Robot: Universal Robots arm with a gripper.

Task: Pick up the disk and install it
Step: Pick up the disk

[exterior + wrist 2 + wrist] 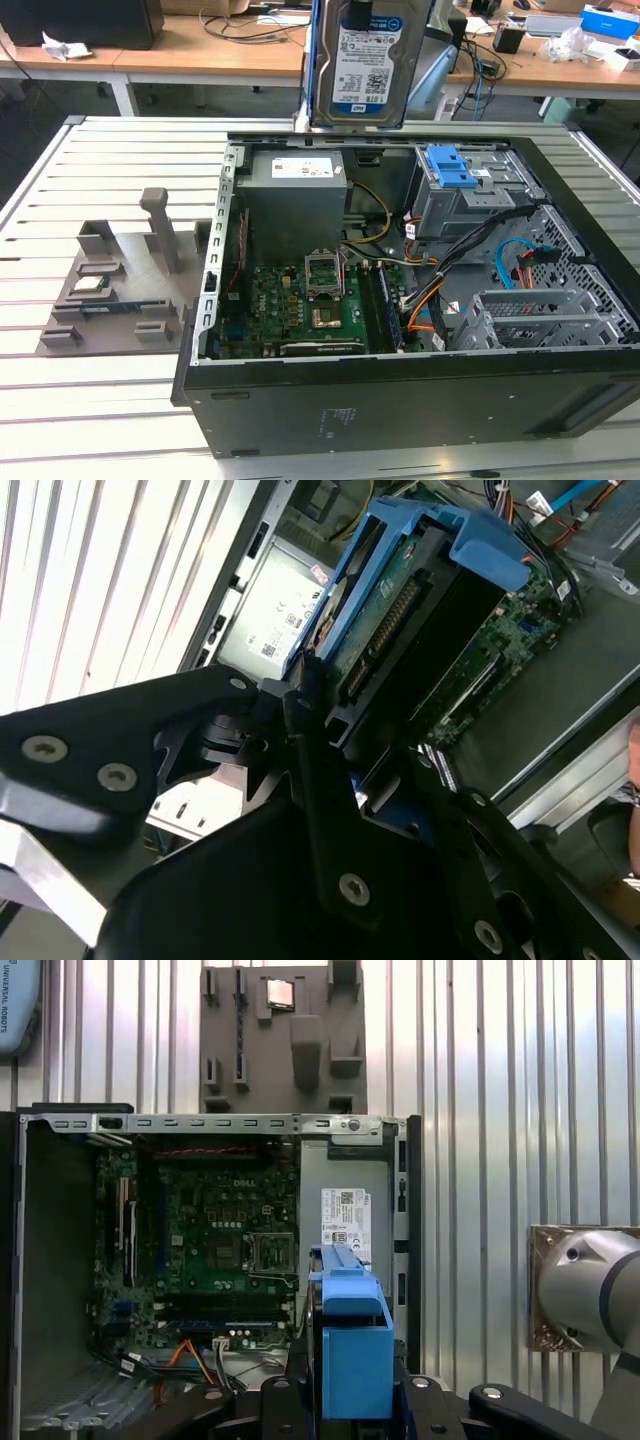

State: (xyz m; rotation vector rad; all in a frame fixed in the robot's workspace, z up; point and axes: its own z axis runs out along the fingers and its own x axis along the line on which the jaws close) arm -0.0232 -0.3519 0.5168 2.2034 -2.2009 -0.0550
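The disk is up in the air, label facing out in the exterior view, hanging upright above the far wall of the open computer case. It sits mostly to the right of the grey power supply. In the first wrist view the gripper has its black fingers closed on the disk, one on each side of its blue bracket. Below lies the green motherboard, with the ridged blue latch toward the exterior view's right. The case rests on the slatted counter, a grey moulded tray beside it.
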